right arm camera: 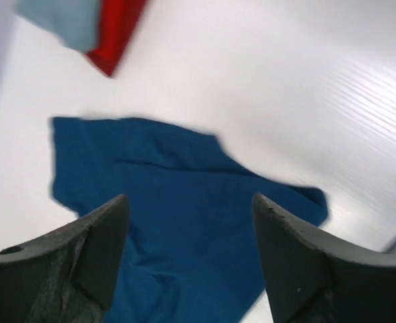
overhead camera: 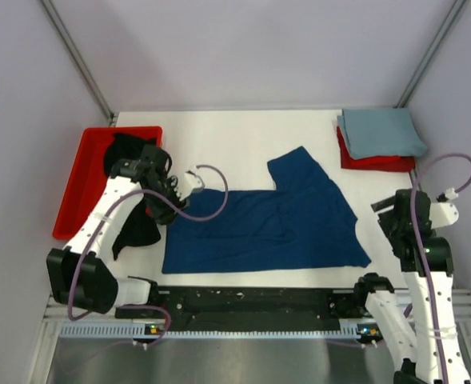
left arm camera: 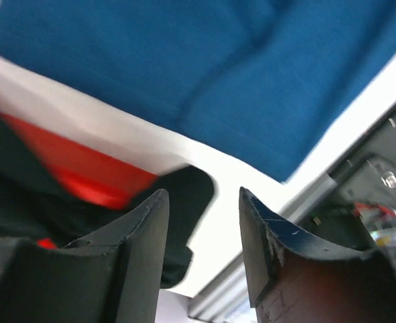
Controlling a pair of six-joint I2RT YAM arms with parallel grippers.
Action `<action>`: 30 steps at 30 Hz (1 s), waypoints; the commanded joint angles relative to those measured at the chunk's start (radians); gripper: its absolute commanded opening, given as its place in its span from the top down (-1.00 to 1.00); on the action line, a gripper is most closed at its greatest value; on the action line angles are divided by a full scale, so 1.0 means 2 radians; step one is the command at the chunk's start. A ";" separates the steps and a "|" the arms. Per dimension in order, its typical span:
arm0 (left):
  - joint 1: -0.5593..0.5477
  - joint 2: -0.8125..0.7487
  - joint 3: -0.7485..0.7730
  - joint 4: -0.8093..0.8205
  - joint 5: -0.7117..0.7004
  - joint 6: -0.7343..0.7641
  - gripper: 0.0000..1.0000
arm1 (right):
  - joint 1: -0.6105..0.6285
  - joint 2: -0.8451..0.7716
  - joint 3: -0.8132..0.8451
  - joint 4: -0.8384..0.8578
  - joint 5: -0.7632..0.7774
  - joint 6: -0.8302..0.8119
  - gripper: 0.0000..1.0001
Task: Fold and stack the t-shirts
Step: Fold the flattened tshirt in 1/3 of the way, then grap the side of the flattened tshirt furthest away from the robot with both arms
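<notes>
A dark blue t-shirt [overhead camera: 267, 228] lies spread flat in the middle of the table, one sleeve pointing to the back. It also shows in the left wrist view [left arm camera: 218, 67] and the right wrist view [right arm camera: 184, 202]. A black t-shirt [overhead camera: 135, 228] hangs out of the red tray [overhead camera: 79, 180] onto the table at the left. A pale grey-blue t-shirt [overhead camera: 381, 132] lies folded at the back right. My left gripper [overhead camera: 161, 210] is open and empty at the blue shirt's left edge, beside the black shirt [left arm camera: 184, 195]. My right gripper [overhead camera: 389, 220] is open and empty, above the table just right of the blue shirt.
The grey-blue shirt rests on a folded red cloth [overhead camera: 375, 162], which also shows in the right wrist view [right arm camera: 117, 33]. The red tray [left arm camera: 83, 168] stands at the left edge. A black rail [overhead camera: 251, 300] runs along the near table edge. Grey walls close in the table.
</notes>
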 commanded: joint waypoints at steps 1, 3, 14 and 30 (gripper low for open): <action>0.008 0.076 0.111 0.096 -0.013 -0.067 -0.02 | -0.005 0.043 0.021 0.254 -0.043 -0.149 -0.51; 0.018 0.135 0.167 0.099 -0.018 -0.094 -0.02 | -0.005 0.110 0.035 0.338 -0.104 -0.206 -0.54; 0.063 0.350 0.317 0.088 0.012 -0.130 0.02 | 0.076 0.605 0.382 0.273 -0.234 -0.459 -0.29; 0.079 0.419 0.321 0.102 0.027 -0.127 0.00 | 0.122 0.982 0.736 0.114 -0.159 -0.531 -0.14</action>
